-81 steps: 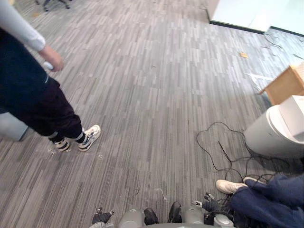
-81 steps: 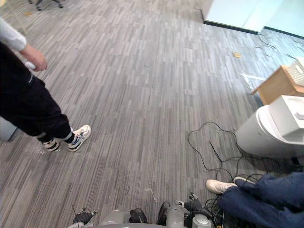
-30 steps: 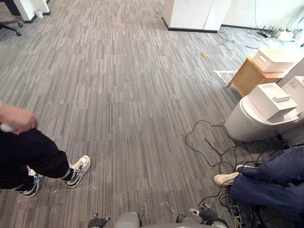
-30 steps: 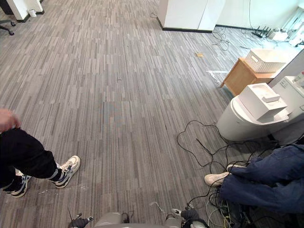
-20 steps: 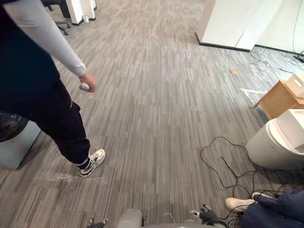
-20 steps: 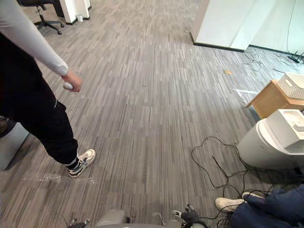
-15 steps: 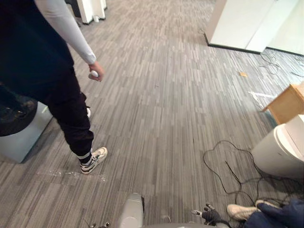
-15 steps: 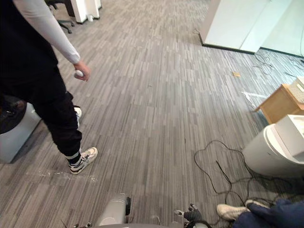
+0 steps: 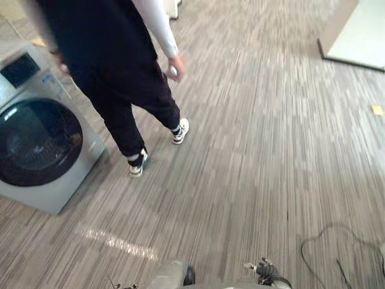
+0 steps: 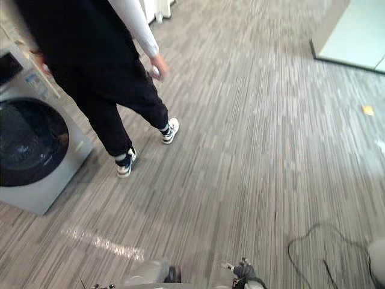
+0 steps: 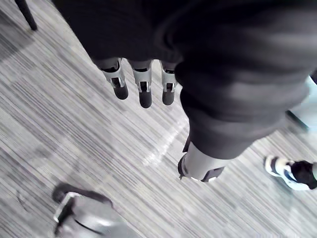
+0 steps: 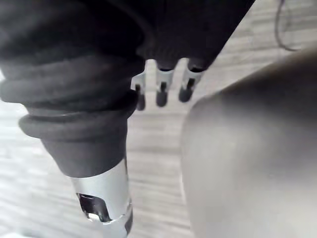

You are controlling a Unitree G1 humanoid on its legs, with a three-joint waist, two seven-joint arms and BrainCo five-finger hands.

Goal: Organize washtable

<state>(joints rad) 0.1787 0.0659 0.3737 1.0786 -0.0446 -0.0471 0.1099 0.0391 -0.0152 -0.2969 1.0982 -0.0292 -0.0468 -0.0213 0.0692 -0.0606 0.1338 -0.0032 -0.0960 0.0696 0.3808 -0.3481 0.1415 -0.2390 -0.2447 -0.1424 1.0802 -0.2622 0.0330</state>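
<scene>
Left eye view, person (image 9: pixel 117 60) beside washer (image 9: pixel 45 141), left hand (image 11: pixel 144 91), right hand (image 12: pixel 161 91) relaxed

Obstacles: washing machine (image 9: pixel 39 141) at 9–10 o'clock, person (image 9: pixel 114 60) standing just beside it at 11. Free passage: carpeted floor (image 9: pixel 271 138) from 12 to 3 o'clock.

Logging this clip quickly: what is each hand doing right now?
Left hand: open, fingers relaxed, holding nothing.
Right hand: open, holding nothing.

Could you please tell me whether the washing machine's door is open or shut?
Shut: the round dark door sits flush in the washing machine's grey front.
</scene>
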